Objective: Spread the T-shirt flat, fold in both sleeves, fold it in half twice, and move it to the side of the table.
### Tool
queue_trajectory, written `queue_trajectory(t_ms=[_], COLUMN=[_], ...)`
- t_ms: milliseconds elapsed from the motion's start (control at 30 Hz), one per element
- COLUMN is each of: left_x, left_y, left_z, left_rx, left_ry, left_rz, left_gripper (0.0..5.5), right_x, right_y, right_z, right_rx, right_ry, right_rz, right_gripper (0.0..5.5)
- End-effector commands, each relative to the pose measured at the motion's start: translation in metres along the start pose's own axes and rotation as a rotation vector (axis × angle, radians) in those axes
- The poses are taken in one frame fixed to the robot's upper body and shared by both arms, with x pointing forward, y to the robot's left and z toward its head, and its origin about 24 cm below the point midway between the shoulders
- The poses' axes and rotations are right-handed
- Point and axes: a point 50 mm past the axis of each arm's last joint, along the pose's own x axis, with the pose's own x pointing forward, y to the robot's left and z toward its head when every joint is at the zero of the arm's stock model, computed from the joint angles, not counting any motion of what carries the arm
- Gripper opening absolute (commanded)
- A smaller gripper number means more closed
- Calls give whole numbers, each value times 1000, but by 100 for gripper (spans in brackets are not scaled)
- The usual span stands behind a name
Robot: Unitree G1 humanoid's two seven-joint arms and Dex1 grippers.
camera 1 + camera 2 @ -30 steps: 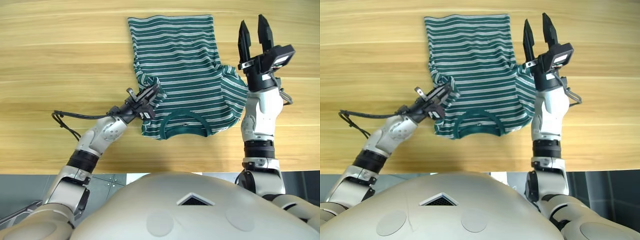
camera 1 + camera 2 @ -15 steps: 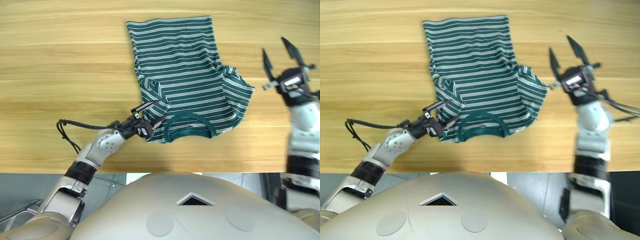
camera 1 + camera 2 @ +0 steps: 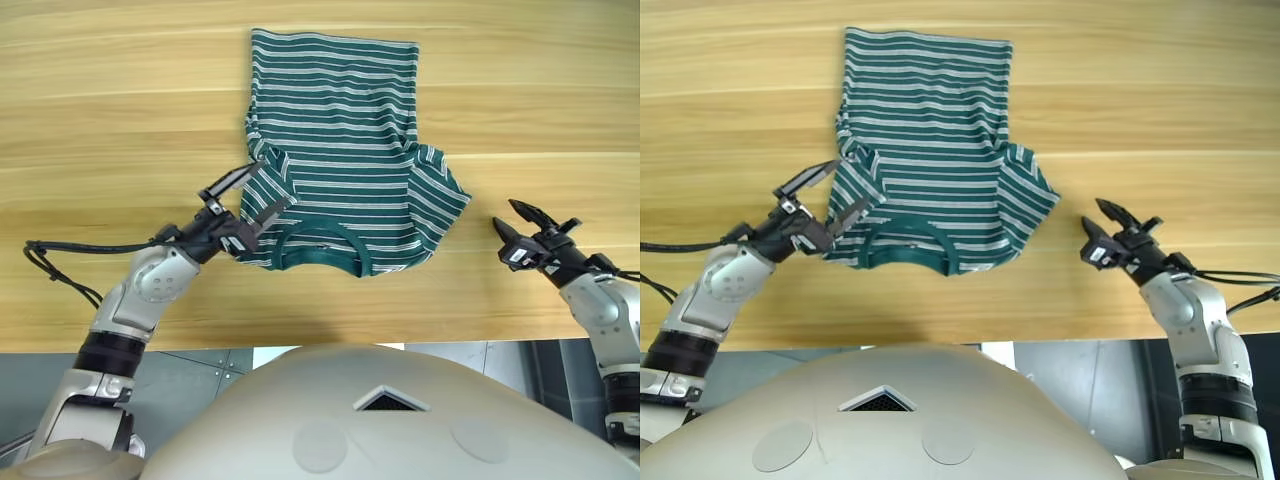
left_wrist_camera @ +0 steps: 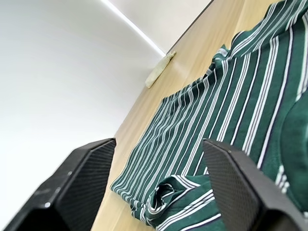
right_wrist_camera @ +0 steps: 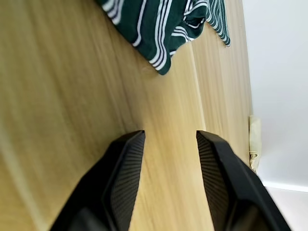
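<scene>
The green striped T-shirt (image 3: 340, 140) lies on the wooden table (image 3: 120, 120), collar toward the front edge and hem at the far side. The left sleeve is folded inward and the right one (image 3: 438, 190) sticks out to the side. My left gripper (image 3: 272, 182) is open at the shirt's left shoulder, its fingers (image 4: 84, 180) astride the striped cloth (image 4: 226, 110) with nothing held. My right gripper (image 3: 505, 213) is open, low over bare wood to the right of the shirt (image 5: 159, 24), apart from it.
The table's front edge (image 3: 400, 335) runs close under both arms. A black cable (image 3: 55, 265) loops off the left forearm. A small pale object (image 4: 161, 70) lies at the table's far edge. Bare wood extends left and right of the shirt.
My left gripper has let go of the shirt's left shoulder and now stands open. The right arm has swung from above the right sleeve down to the front right of the table.
</scene>
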Motion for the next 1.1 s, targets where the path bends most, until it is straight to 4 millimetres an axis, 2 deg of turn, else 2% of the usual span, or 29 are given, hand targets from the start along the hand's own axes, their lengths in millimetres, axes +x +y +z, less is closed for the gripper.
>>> queue_trajectory(t_ms=[33,233,333,633,833,1033,1100], left_x=[-10,-17,-17,-13,-12,-12,-13], left_y=[-9,-6,-6,-8,-7,-6,-6], left_z=[20,19,20,20,18,16,16], left_rx=[-36,-53,-58,-68,-70,-73,-75], left_ry=[-71,-46,-44,-48,-46,-46,-46], left_rz=[-90,-71,-49,-29,-19,-8,2], left_gripper=[334,334,334,334,337,337,337], right_x=[9,40,39,43,45,47,50], right_y=[36,36,41,36,34,33,26], right_z=[3,21,32,32,30,30,35], right_rx=[-28,-83,-91,-112,-117,-122,-115], right_ry=[18,-74,-125,-138,-135,-139,-169], right_rz=[189,189,220,215,191,176,123], right_gripper=[198,198,198,198,82,24,9])
